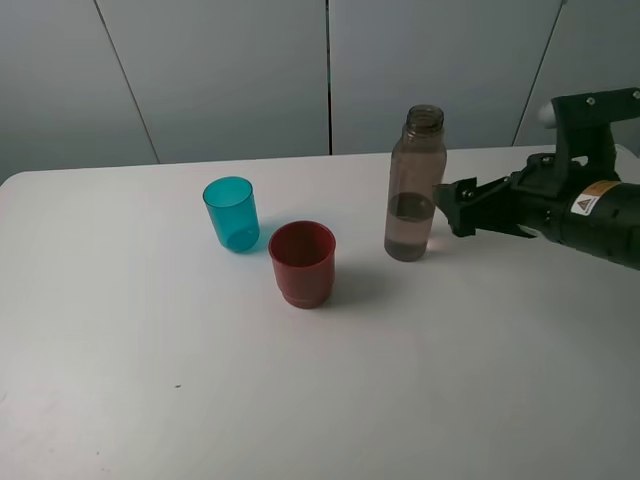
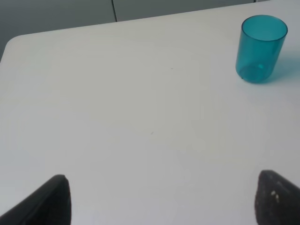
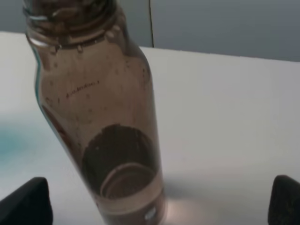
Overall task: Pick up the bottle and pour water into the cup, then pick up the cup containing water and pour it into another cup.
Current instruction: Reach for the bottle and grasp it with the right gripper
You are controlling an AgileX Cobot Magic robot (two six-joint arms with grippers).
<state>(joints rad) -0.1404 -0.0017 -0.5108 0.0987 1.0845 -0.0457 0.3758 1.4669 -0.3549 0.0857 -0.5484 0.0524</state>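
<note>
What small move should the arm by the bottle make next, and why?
Probably ease the right gripper forward until its jaws straddle the bottle. The jaws stand wide open just short of the bottle, which stands upright on the table and is not yet held.

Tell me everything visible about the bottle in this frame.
The bottle is tall, slim, smoky grey-brown see-through plastic with a narrow threaded neck and no cap. It stands upright on the white table, right of the red cup in the high view, holding a little liquid at the bottom. The open right gripper sits close beside it, not closed on it.
</note>
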